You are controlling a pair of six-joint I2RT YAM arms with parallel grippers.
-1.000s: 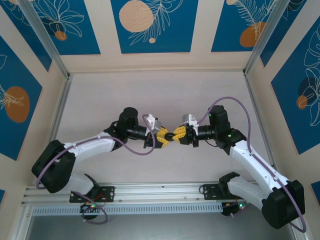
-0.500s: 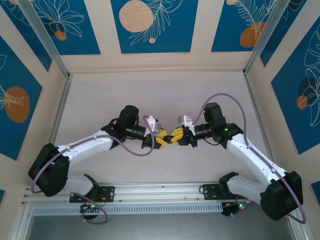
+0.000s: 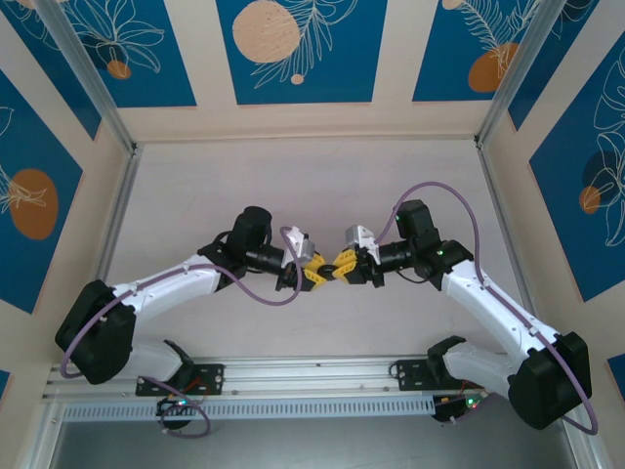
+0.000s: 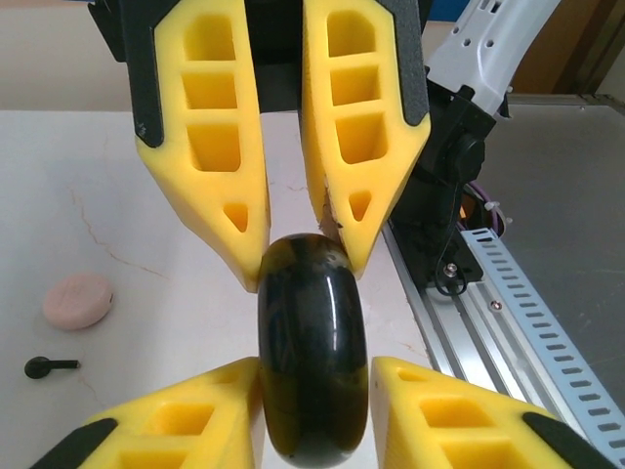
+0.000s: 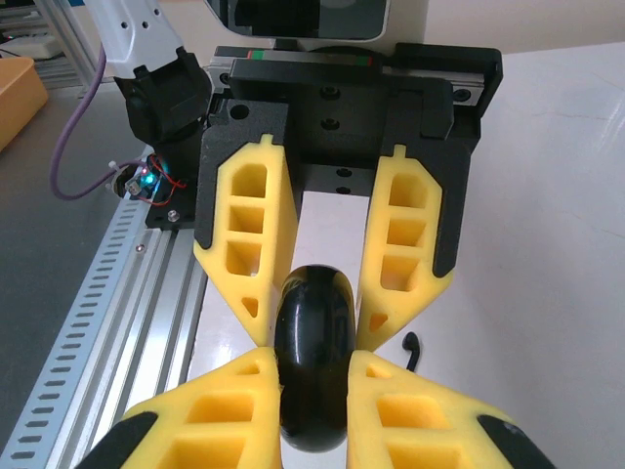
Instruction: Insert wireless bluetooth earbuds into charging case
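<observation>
Left wrist view: your two grippers hold the charging case (image 4: 311, 332) over the table (image 4: 176, 254).
The round black case stands on its edge, right in the middle between the two arms. Your left gripper (image 4: 314, 376) pinches the near part of the case, one jaw on each flat side. Your right gripper (image 4: 305, 269) pinches the far part the same way, with its jaws pressed on the case. One small black earbud (image 4: 49, 366) lies on the table off to the left, well apart from the case. A flat pink disc (image 4: 78, 301) lies near that earbud.
</observation>
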